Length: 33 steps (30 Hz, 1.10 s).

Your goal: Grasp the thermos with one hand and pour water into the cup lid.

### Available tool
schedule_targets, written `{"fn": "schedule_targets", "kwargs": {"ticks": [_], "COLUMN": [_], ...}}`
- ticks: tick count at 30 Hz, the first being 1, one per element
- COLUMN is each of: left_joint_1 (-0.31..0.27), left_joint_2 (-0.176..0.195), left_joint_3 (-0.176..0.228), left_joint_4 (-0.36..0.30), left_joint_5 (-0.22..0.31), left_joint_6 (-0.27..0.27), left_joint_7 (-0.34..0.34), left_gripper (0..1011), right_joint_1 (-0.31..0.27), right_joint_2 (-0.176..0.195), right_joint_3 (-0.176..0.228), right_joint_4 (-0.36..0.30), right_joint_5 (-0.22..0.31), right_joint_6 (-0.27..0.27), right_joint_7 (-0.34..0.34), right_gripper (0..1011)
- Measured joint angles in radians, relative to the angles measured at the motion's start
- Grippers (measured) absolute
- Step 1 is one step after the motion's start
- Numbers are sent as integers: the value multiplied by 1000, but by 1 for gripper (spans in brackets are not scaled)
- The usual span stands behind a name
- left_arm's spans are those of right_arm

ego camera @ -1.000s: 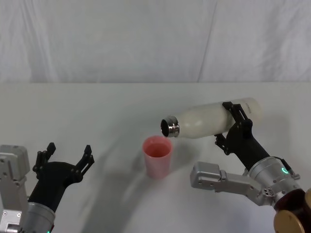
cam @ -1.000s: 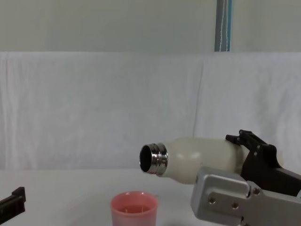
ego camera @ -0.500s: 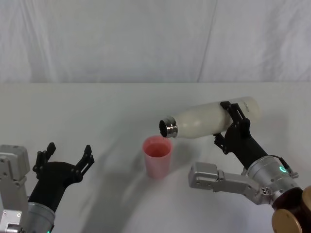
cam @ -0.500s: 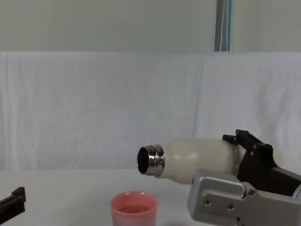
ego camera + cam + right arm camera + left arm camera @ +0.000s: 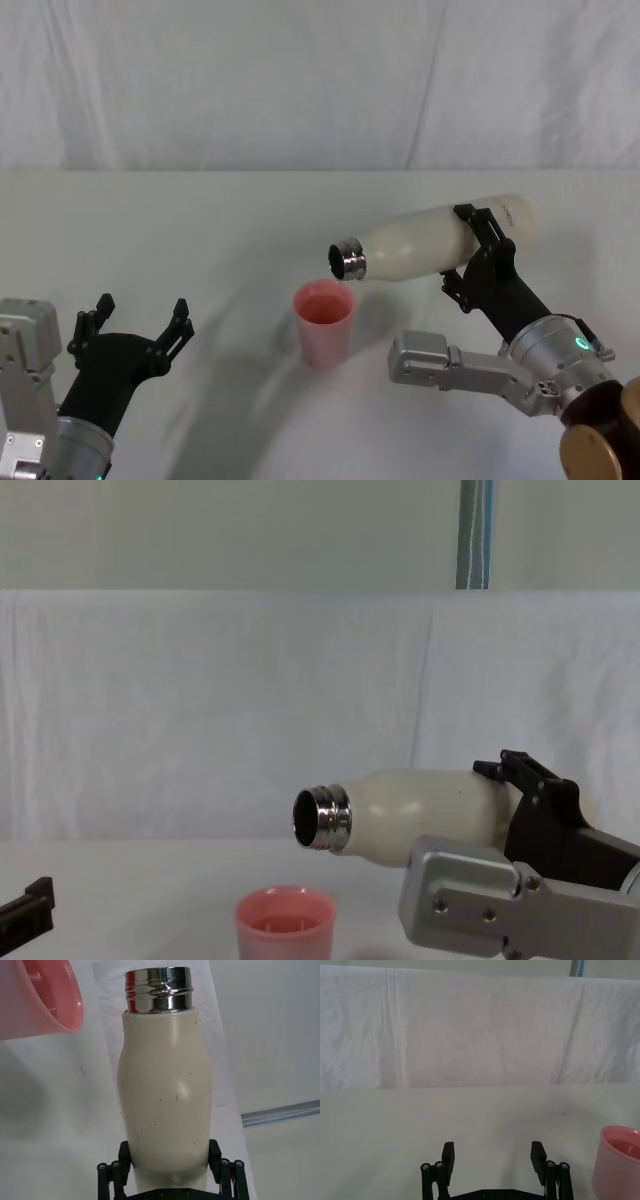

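Up and to the right of the cup lid [image 5: 324,323], the right hand [image 5: 478,255] is clenched around the lower body of the thermos [image 5: 435,243], holding it tipped nearly level with its steel neck aimed left, the mouth hanging just above and slightly beyond the cup lid's rim. To pour well, I judge the neck should dip a little further while staying centred over the pink opening, tilting slowly so the stream lands inside rather than past the far rim; no stream can be made out now. The thermos is cream-white and matte, with rounded shoulders, faint scuffs and a shiny threaded neck. The cup lid is small, pink and slightly tapered, standing upright on the white tabletop [image 5: 200,230]. Well left of the cup lid, the left hand [image 5: 138,320] rests released, fingers spread.
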Motion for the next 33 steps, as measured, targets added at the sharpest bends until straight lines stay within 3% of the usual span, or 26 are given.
{"fn": "schedule_targets", "kwargs": {"ticks": [33], "left_joint_1": [0], "left_joint_2": [0], "left_joint_3": [0], "left_joint_4": [0], "left_joint_5": [0], "left_joint_6": [0], "left_joint_7": [0], "left_gripper": [1001], "right_joint_1": [23], "right_joint_2": [12], "right_joint_3": [-20], "right_joint_4": [15], "right_joint_5": [-36], "right_joint_6": [14], "right_joint_7": [-1], "right_gripper": [950]}}
